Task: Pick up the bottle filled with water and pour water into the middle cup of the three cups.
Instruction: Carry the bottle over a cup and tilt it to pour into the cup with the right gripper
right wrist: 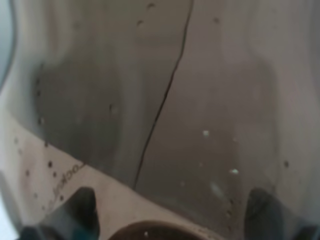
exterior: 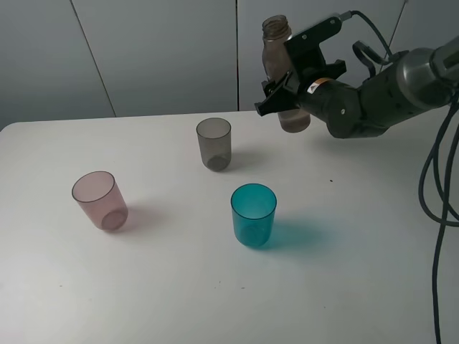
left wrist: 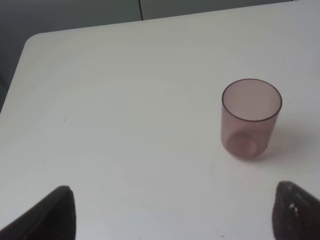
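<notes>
The bottle point(exterior: 275, 43), smoky brown-grey and uncapped, is held clear of the table point(exterior: 358, 287) at the rear right of the scene, nearly upright with its open mouth uppermost and leaning slightly. The right gripper point(exterior: 283, 75) is clamped across the bottle's mid-body, one black finger on each side; in the right wrist view the bottle's translucent wall point(right wrist: 175, 100) fills the picture, speckled with small droplets, with the two dark fingertips point(right wrist: 80, 210) against it. The middle cup point(exterior: 214, 143), a smoky grey tumbler, stands upright on the table to the left of the bottle and lower in the exterior high view, apart from it. The teal cup point(exterior: 253, 215) stands upright nearer the camera, just right of the grey one and separate from it. The pink cup point(exterior: 100, 200) stands well apart at the left, also upright. The left gripper point(left wrist: 175, 220) shows only in its own wrist view: its two dark fingertips point(left wrist: 55, 215) are spread wide with bare table between them, holding nothing, and the pink cup point(left wrist: 251, 119) stands beyond them. Black cables point(exterior: 437, 179) hang at the right edge, and pale wall panels point(exterior: 143, 50) close the background.
</notes>
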Motion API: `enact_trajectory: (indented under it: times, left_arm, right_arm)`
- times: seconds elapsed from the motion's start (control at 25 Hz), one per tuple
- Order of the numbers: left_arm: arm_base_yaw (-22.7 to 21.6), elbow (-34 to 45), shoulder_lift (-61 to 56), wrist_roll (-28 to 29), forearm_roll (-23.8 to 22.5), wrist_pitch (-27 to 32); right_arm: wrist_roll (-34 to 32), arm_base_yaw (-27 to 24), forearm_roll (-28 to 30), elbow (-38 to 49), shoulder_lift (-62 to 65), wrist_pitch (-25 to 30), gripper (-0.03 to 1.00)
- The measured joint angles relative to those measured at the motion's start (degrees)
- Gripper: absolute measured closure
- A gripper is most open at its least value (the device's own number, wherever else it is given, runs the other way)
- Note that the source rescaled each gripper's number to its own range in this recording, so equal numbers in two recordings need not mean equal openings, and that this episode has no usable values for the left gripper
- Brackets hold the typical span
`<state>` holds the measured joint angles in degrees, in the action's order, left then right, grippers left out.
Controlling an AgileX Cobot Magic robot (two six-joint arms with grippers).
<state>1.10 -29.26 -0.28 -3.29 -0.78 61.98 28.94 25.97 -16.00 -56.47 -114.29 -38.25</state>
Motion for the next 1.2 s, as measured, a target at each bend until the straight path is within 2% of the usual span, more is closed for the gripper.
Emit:
enact_trajectory:
  times: [0.16,0.28,0.6,0.96,1.2]
  left_arm:
    - [0.0,0.0,0.0,0.0,0.0,0.0]
    - [0.0,0.0,0.0,0.0,0.0,0.0]
    - [0.0,0.0,0.0,0.0,0.0,0.0]
    - [0.0,0.0,0.0,0.0,0.0,0.0]
    - [0.0,0.0,0.0,0.0,0.0,0.0]
  right_arm:
    - [13.5,2.3,-8.9,-2.6,0.0,0.0,0.96]
    - [20.9,3.4,-12.3,-4.2,-0.7,0.0,0.96]
    - [34.9,4.6,-14.2,-8.7,-6.9,0.2,0.97]
    - [46.0,4.8,-15.2,-9.5,-8.8,0.5,0.97]
    - [57.2,5.4,-15.2,-9.5,-8.8,0.5,0.97]
